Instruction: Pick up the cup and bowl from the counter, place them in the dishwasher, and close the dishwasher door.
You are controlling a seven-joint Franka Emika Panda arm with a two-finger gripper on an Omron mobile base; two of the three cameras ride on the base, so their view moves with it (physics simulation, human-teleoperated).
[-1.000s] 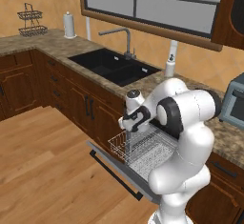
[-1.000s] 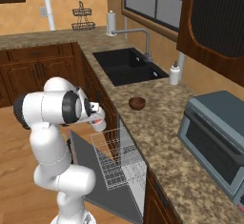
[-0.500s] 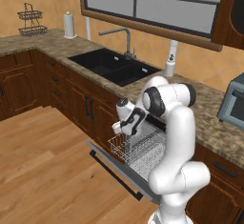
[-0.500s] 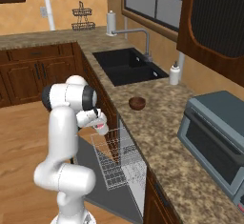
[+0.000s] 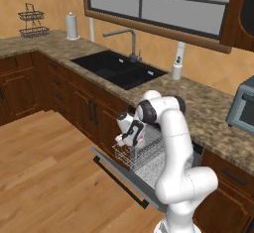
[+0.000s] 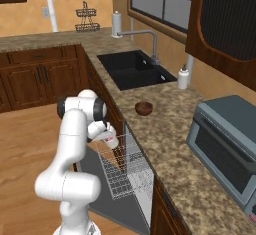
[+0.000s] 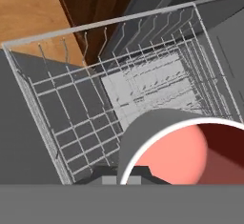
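My gripper (image 5: 133, 134) is shut on the white cup (image 5: 139, 137), holding it just above the front end of the white wire rack (image 5: 149, 158) of the dishwasher. In the right base view the gripper (image 6: 106, 136) holds the cup (image 6: 111, 140) over the rack (image 6: 123, 175). The cup (image 7: 183, 147) shows its pink-red inside in the hand view, with the rack (image 7: 95, 108) below it. The grey dishwasher door (image 5: 115, 170) lies dropped open, its black bar handle (image 5: 120, 182) at the front. The dark brown bowl (image 6: 144, 108) sits on the granite counter (image 6: 170, 129).
A black sink (image 5: 119, 68) with a faucet lies to the left on the counter. A white soap dispenser (image 6: 183, 77) stands to the right of it. A blue-grey toaster oven (image 6: 225, 146) is on the right. Wooden floor (image 5: 44, 177) spreads in front of the open door.
The arm has swung the cup down and outward, from near the counter edge to just above the rack's front end. The bowl and door stayed put.
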